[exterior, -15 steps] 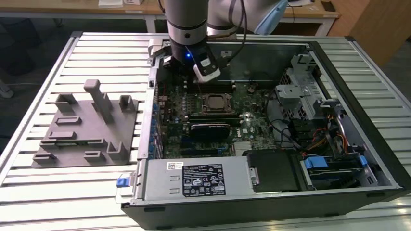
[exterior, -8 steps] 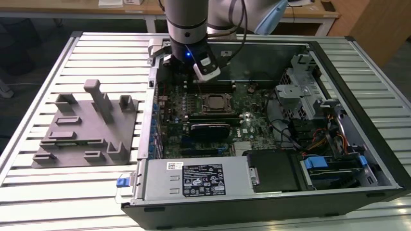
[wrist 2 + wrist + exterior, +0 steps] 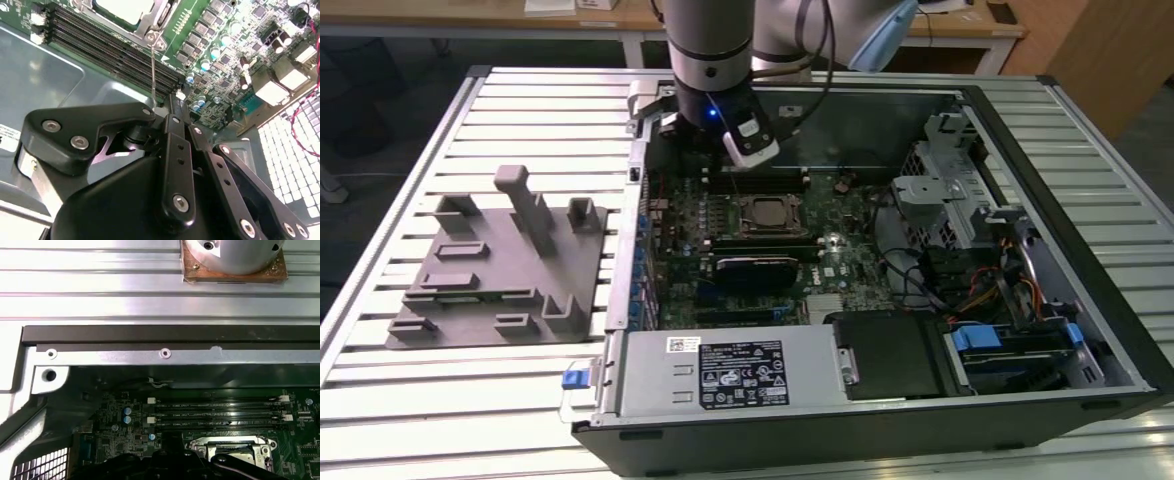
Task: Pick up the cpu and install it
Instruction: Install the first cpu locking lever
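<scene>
Tool (image 3: 172,107) hovers near the socketed cpu (image 3: 122,10) — pressed together.

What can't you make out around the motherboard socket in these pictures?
Socket, second wrist view: cut off by the picture's edge, so its contents are unclear.
Socket, first wrist view: partly hidden behind the gripper.
Motherboard, exterior view: far edge hidden by the arm.
</scene>
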Robot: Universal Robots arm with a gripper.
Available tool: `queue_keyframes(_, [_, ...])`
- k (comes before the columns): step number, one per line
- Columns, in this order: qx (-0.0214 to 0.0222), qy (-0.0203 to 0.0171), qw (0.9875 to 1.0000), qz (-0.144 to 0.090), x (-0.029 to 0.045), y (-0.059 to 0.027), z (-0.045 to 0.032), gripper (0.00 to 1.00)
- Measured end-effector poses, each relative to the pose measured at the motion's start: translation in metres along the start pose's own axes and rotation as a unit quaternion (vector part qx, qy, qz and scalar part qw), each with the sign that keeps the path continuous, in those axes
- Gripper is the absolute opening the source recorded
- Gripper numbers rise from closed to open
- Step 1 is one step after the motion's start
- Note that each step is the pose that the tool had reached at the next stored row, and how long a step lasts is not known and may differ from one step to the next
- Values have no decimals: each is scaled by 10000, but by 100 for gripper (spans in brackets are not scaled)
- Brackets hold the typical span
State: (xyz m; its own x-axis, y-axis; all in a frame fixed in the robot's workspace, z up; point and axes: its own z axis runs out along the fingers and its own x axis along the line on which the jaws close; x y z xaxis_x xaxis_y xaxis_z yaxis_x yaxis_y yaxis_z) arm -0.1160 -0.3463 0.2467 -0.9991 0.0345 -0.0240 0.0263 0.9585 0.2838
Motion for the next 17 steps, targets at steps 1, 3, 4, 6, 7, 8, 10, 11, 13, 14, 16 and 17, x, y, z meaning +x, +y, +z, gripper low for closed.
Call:
queue_keyframes(1, [0,0,10000,0,-16,0,0,11])
queue_keyframes(3, [0,0,10000,1,-61,2,2,11])
queue_keyframes(4, [0,1,10000,1,-88,2,3,11])
queue_keyframes(6, [0,3,10000,1,-147,4,5,11])
queue_keyframes(7, [1,5,10000,2,-178,5,5,11])
queue_keyframes(8, [0,7,10000,3,-215,6,7,11])
queue_keyframes(10, [1,12,10000,4,-292,8,9,11])
queue_keyframes(11, [1,15,10000,5,-324,9,10,11])
queue_keyframes(13, [1,16,10000,6,-376,10,12,11])
queue_keyframes(14, [1,17,10000,5,-395,10,13,11])
queue_keyframes(16, [1,17,10000,6,-405,10,13,11])
queue_keyframes(17, [1,17,10000,6,-405,10,13,11])
